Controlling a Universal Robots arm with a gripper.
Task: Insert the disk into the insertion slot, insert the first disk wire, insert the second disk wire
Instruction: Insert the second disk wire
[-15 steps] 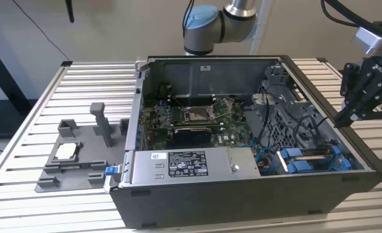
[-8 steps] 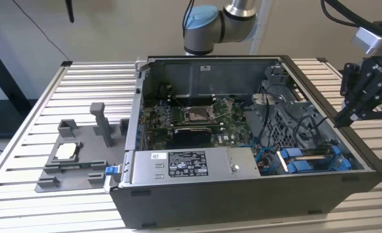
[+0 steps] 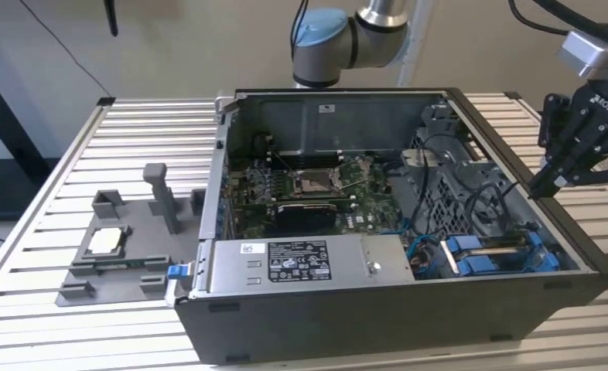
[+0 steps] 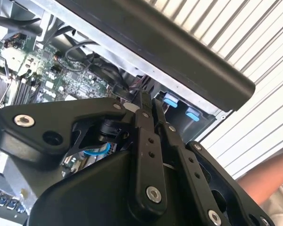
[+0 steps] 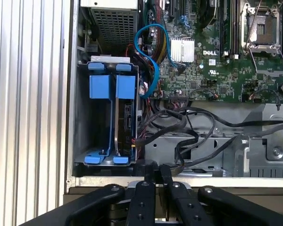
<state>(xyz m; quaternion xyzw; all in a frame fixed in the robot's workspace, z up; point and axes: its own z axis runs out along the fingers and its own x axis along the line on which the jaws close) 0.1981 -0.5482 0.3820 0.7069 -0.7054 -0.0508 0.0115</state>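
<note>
A: Where is the disk?
B: In the insertion slot (image 5: 92, 136) we see the disk (image 5: 126, 123) seated edge-on.
A: And the end effector (image 5: 153, 168)?
B: Closed, fingers together, near the black wires (image 5: 198, 123). We judge that the connector should stay square and be pushed gently.

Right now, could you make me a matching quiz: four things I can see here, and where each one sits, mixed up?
1 disk
2 power-supply box
3 grey tray
4 gripper

A on the table, outside the case
B over the case's wall, at the exterior view's right
C in the insertion slot
D inside the case, beside that slot

Pairs: 1-C, 2-D, 3-A, 4-B
</note>
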